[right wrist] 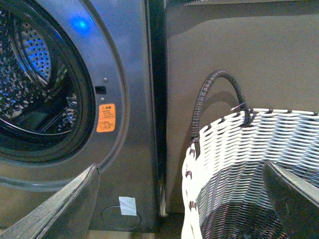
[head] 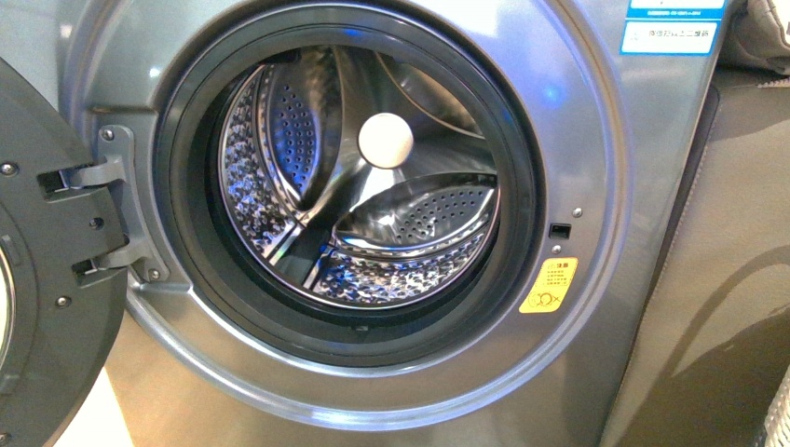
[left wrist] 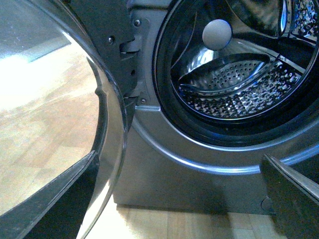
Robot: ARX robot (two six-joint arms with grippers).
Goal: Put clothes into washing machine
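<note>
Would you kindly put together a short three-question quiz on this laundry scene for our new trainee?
1. True or false: the washing machine door is shut.
2. In the right wrist view, what stands beside the machine? A) a white woven basket B) a metal bucket C) a cardboard box
3. Are any clothes visible in the drum?
Key: 1 false, it hangs open; 2 A; 3 no, none visible.

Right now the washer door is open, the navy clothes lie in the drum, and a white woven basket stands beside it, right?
No: the front view shows the drum holding no clothes. The door of the washing machine is open, and the white woven basket stands beside it.
</note>
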